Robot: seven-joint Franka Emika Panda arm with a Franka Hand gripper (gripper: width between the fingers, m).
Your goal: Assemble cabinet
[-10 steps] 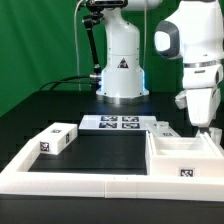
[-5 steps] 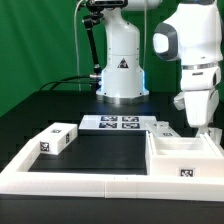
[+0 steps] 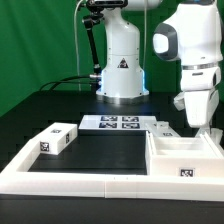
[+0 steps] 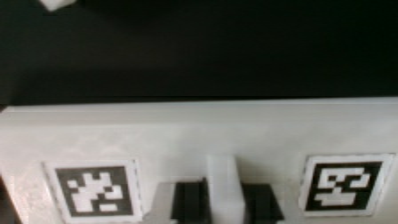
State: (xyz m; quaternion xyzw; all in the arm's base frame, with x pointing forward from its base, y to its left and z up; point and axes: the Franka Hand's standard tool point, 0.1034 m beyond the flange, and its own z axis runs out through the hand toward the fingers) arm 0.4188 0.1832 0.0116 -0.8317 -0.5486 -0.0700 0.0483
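The cabinet's hollow white box shell (image 3: 185,160) lies open side up at the exterior view's right, with a tag on its front wall. My gripper (image 3: 203,131) reaches straight down onto a separate white tagged panel behind its right end. In the wrist view the two dark fingers (image 4: 187,201) flank the panel's thin white handle and press against it, so the gripper (image 4: 222,197) is shut on that handle. A tag (image 4: 93,190) sits on each side of it. A small white tagged block (image 3: 57,138) lies at the left, and another (image 3: 163,127) lies behind the shell.
The marker board (image 3: 112,123) lies at the back middle, in front of the robot's base (image 3: 122,72). A long low white border rail (image 3: 80,181) runs along the front and left of the black mat. A green curtain hangs behind.
The jaws have closed in on the tagged panel's handle. The arm, the shell and the blocks have stayed where they were.
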